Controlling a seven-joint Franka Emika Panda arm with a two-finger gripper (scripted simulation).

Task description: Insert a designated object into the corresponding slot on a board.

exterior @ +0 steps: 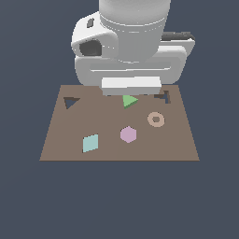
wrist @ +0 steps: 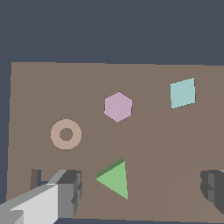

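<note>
I hold the tool wide open and empty, straddling the green triangle lying flat on the board, ready to descend; its slot waits well apart.

Simulated test scene, flat brown board floating on featureless slate-blue backdrop

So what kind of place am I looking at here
Likely a simulated shape-sorting test bench, not a real room: a flat brown board on a featureless dark ground, flatly shaded pieces like the green triangle, and dark cut-outs such as the triangular slot.
</note>
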